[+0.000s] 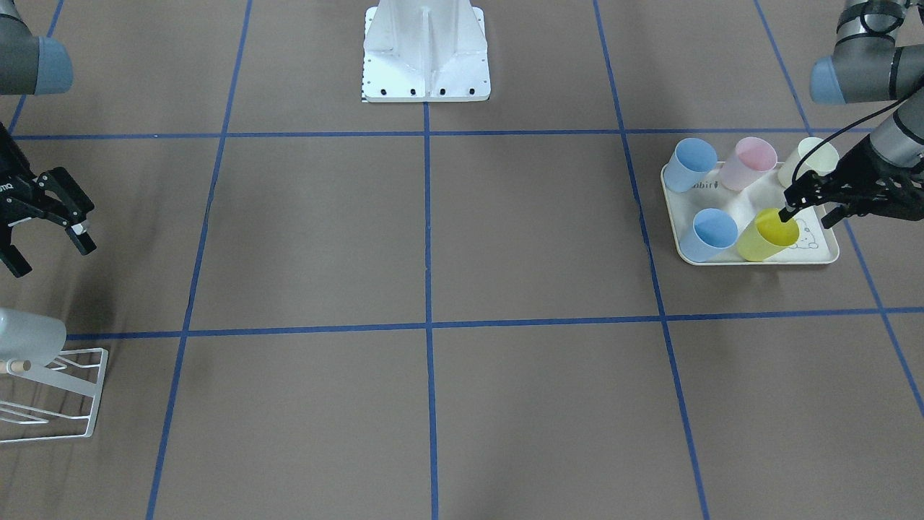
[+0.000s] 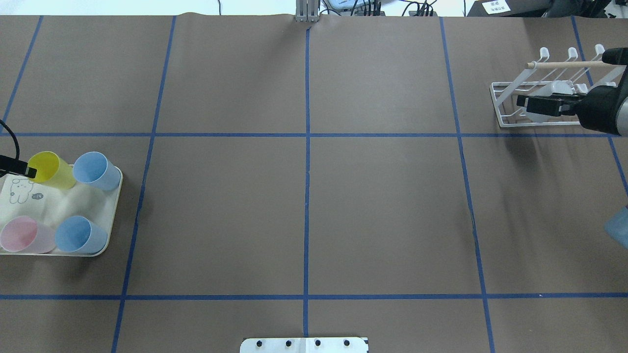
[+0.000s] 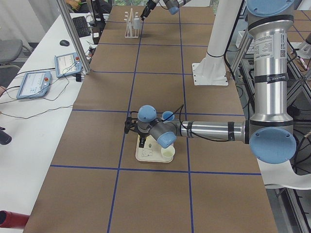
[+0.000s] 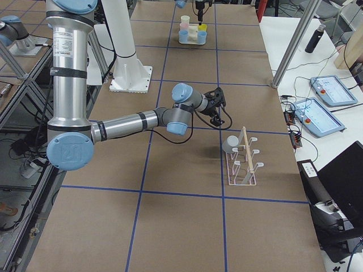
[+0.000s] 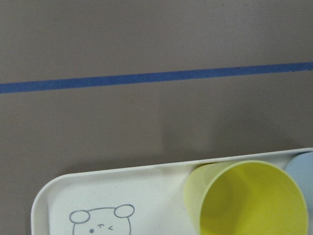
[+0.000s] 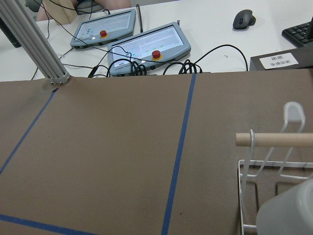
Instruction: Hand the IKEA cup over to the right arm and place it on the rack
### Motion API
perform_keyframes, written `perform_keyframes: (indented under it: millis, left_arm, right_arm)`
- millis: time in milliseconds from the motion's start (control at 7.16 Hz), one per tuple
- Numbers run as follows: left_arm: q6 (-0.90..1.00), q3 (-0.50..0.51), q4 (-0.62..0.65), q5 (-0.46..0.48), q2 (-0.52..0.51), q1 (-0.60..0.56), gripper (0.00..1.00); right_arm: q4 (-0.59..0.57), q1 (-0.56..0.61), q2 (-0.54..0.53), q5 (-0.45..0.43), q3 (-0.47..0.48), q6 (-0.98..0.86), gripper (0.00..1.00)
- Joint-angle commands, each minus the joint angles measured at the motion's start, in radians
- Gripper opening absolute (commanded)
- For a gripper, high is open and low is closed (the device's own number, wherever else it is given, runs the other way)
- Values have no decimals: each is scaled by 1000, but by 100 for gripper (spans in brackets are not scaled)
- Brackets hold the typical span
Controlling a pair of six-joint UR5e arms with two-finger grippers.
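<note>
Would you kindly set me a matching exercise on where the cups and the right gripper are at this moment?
1. yellow cup
2. pale grey cup
3. pink cup
4. right gripper

A. on the rack
B. open, holding nothing
C. on the tray, at the left gripper
D. between a blue cup and a cream cup

Pairs: 1-C, 2-A, 3-D, 4-B

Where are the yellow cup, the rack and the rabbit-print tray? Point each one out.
yellow cup (image 2: 49,166): overhead view, inside its open mouth.
rack (image 2: 564,64): overhead view, on its wooden rod.
rabbit-print tray (image 2: 78,201): overhead view, on its bare middle floor.
</note>
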Motion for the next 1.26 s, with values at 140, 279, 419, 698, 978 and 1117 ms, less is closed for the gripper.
perform_keyframes:
  millis: [140,279,419,698,978,1117]
  left_arm:
    - [-74,-1,-2,1,-12,47,4]
    - [-75,-1,-2,-3,-17,47,0]
    - [-76,-8,-1,-17,-20,47,0]
    - [-76,-8,1,-92,-20,-63,0]
    - [-84,-11,-4,-126,-20,-157,0]
    - [-218,-42,-17,-134,-41,-154,0]
  right_arm:
    - [0,0,-2,0,-2,2,99]
    - [0,0,-2,0,-4,2,99]
    - [0,0,-2,-1,-5,2,99]
    - [-5,-2,27,-3,-10,26,99]
    - [-12,-37,95,-3,-13,196,99]
    - [-11,-67,136,-3,-11,295,99]
